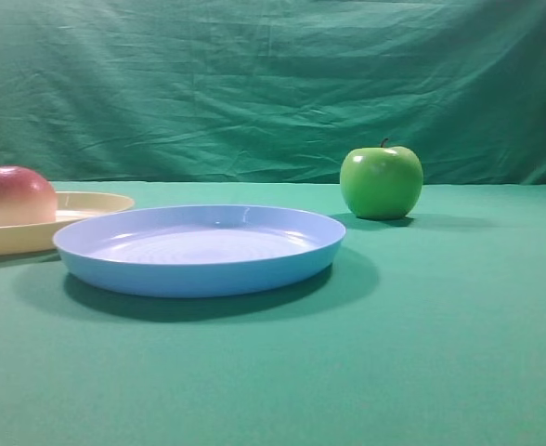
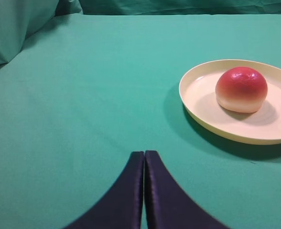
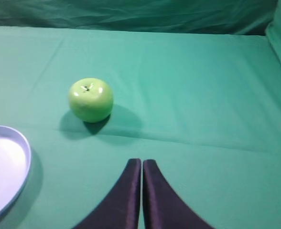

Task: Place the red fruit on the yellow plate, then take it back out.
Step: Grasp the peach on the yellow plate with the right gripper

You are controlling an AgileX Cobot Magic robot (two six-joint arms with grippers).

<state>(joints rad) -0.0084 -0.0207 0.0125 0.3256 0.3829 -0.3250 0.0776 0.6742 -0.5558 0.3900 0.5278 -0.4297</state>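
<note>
Red fruit is sitting inside the yellow plate, a bit toward the plate's middle, resting on its flat floor and not touching the rim. It is looking round and smooth, peach-like, deep red on top and fading into pale yellow-orange near the base, with a soft highlight on the crown. No stem showing. In the high view the red fruit is poking up above the low rim of the yellow plate, and both are sitting at the left edge of the table.

The plate is looking shallow, pale cream-yellow, plain plastic with a low rim, casting a dark shadow on the green cloth. No writing, brand or label is showing on fruit or plate.

Left gripper is hovering over bare cloth, well apart from the plate, jaws pressed together with nothing between them. Right gripper is likewise showing its two dark fingers meeting tip to tip, holding nothing, over the cloth on the right side of the table.

Light blue plate is lying near the table's middle, just beside the yellow plate; whether the rims are touching I cannot tell. Green apple is standing upright toward the back right, glossy, stem up, well apart from the blue plate. Green backdrop is hanging wrinkled behind the table.
</note>
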